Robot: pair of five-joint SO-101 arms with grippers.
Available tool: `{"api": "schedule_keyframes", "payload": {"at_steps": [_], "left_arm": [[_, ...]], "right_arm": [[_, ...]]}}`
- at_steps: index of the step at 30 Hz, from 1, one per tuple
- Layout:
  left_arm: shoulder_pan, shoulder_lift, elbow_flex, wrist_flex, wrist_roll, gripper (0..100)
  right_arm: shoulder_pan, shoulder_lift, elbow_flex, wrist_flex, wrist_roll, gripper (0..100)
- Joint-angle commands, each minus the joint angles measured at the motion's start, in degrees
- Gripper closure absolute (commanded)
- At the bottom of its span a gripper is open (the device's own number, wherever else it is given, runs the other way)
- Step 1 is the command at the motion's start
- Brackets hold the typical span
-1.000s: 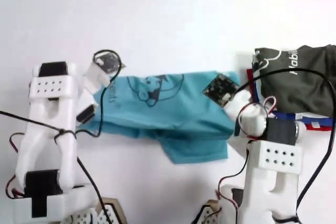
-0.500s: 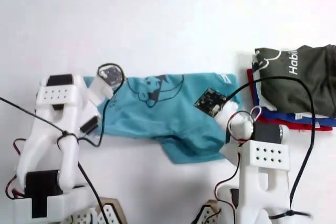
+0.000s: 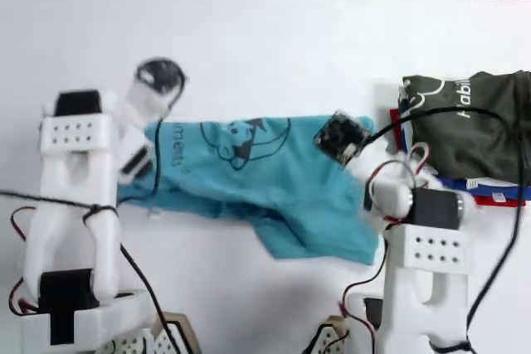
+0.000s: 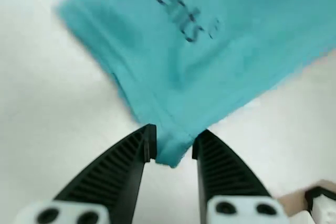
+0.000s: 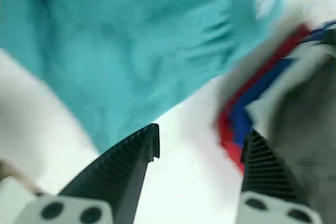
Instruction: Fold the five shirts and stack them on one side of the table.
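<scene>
Teal shirt point(image 4: 210, 51) corner between left fingers point(image 4: 128, 158)

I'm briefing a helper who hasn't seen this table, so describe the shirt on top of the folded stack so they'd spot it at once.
On the white table, look to the robot's right, past the spread-out teal shirt, to the folded stack at the edge. The top shirt is the bulky dark grey one with white print, lying over a blue layer and a red layer.
</scene>
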Motion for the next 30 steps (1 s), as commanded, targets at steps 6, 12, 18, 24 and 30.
{"api": "schedule_keyframes", "payload": {"at_steps": [6, 12, 18, 24, 30], "left_arm": [[-0.53, 2.99, -16.22, 4.40, 1.23, 85], [-3.87, 18.29, -21.23, 4.48, 1.23, 86], [-5.10, 24.79, -24.48, 8.62, -3.34, 84], [-5.01, 20.31, -24.57, 13.45, -4.48, 84], [-3.96, 6.51, -19.12, 14.59, -6.95, 84]], "right_arm": [[-0.04, 3.74, -9.23, -8.66, -8.88, 77.2], [-0.04, 16.66, -8.09, -13.76, -10.81, 77.2], [-0.66, 19.21, -8.09, -15.69, -10.81, 77.2], [-1.36, 19.56, -8.18, -16.13, -10.81, 77.2], [-1.36, 19.56, -8.18, -16.13, -10.81, 77.2]]}}
